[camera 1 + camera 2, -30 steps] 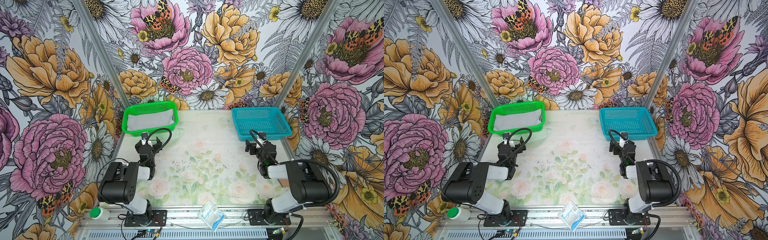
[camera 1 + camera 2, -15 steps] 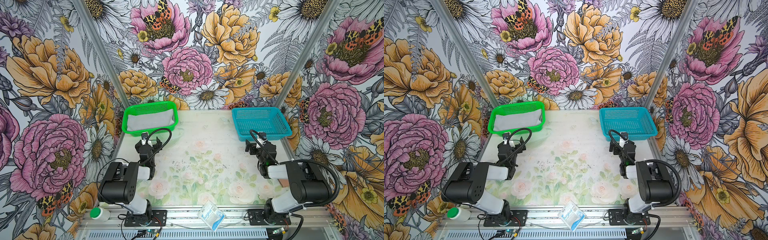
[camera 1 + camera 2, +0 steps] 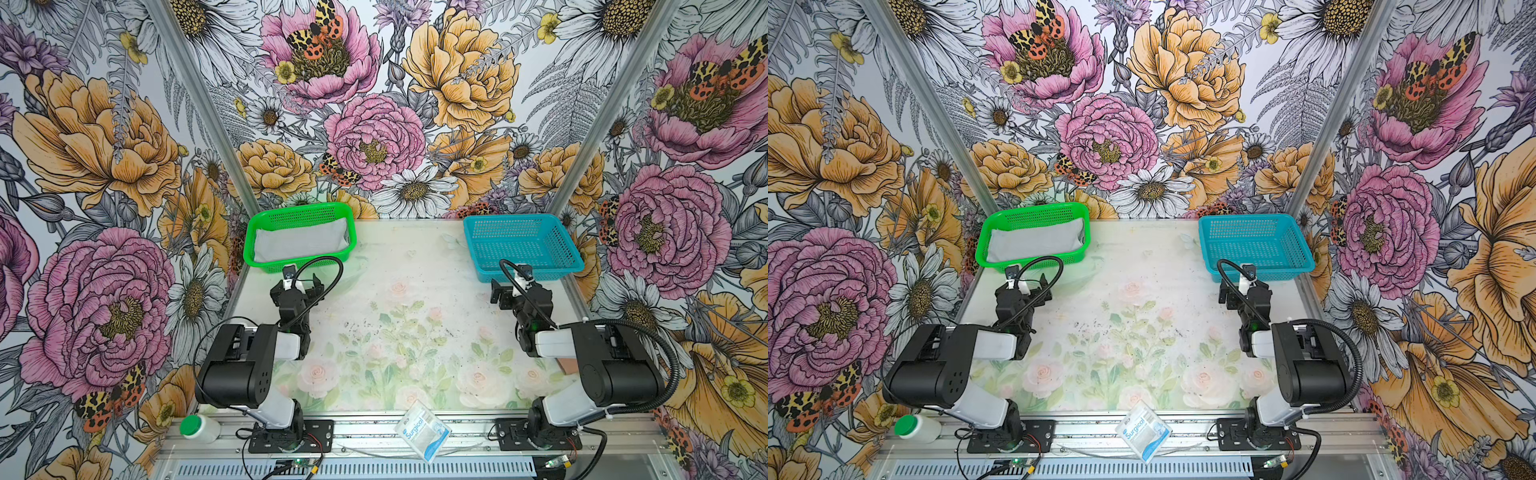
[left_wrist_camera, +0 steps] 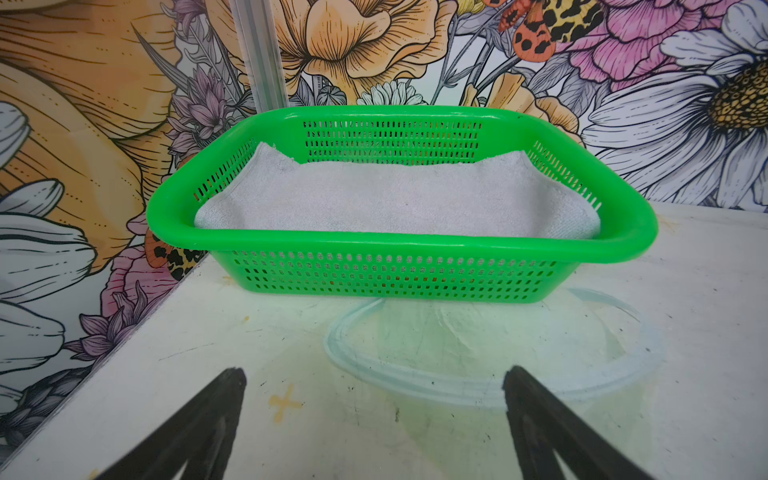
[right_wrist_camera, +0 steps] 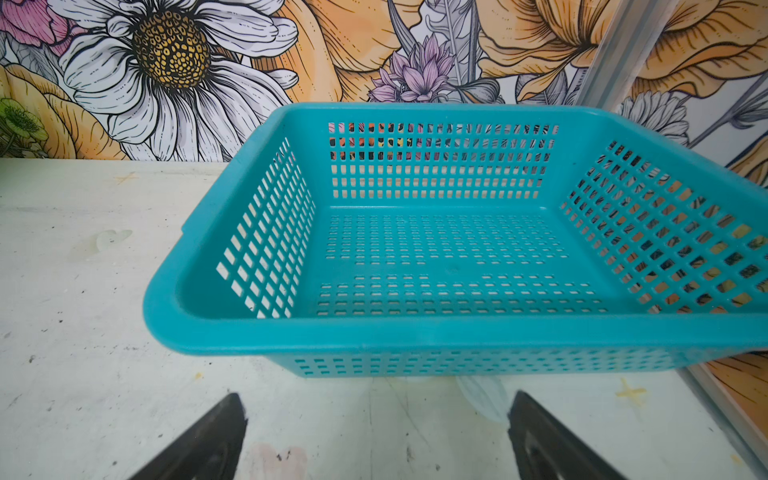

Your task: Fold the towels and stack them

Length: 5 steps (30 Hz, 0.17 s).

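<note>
Floral wallpaper closes you in on three sides, and the table (image 3: 395,266) carries a pale rose print speckled with dark flecks.

In both top views your left gripper (image 3: 306,286) sits low over the table just in front of the green basket (image 3: 249,253). Its jaws are spread wide and grip nothing. The grey towel (image 3: 301,243) lies inside that basket and covers its floor. Your right gripper (image 3: 515,291) is spread just as wide and also grips nothing, just in front of the blue basket (image 3: 523,272), whose mesh floor shows all over. The two arms are well apart, with the middle of the table between them. On the metal rail at the near edge lie a white-blue "Surgical" packet (image 3: 422,430) and, near the left arm's base, a white bottle with a green cap (image 3: 199,428).

In the left wrist view your two black fingers (image 4: 199,424) stand far apart above bare table. Between them and the green basket lies a faint clear ring (image 4: 490,386), touching neither finger. The grey towel's edges ride up the basket's side walls. Orange flecks show through the holes of the front wall, but you cannot tell what they belong to.

In the right wrist view the fingers are equally far apart over the table, and the blue basket's near rim is just beyond them.
</note>
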Motion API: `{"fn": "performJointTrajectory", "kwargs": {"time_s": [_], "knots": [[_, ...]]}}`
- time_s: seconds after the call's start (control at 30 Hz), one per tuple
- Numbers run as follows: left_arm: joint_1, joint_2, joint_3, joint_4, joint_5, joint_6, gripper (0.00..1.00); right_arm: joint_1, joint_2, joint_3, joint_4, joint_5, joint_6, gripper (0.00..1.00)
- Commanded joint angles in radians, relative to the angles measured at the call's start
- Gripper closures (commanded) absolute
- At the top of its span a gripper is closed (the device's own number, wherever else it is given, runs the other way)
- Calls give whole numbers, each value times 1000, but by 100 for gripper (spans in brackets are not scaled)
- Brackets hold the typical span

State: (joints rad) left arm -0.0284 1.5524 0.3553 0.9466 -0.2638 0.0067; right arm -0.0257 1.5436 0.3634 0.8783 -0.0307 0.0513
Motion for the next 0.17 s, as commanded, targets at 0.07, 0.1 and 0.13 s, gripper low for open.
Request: {"fn": "performJointTrajectory", "kwargs": {"time_s": [0.07, 0.1, 0.13], "knots": [[8, -3, 13, 8, 27, -8, 1, -1, -9, 19, 11, 8, 3, 0], [7, -3, 13, 9, 27, -7, 1, -2, -8, 19, 12, 8, 2, 1], [8, -4, 13, 8, 27, -7, 1, -2, -8, 19, 11, 7, 3, 0]]}}
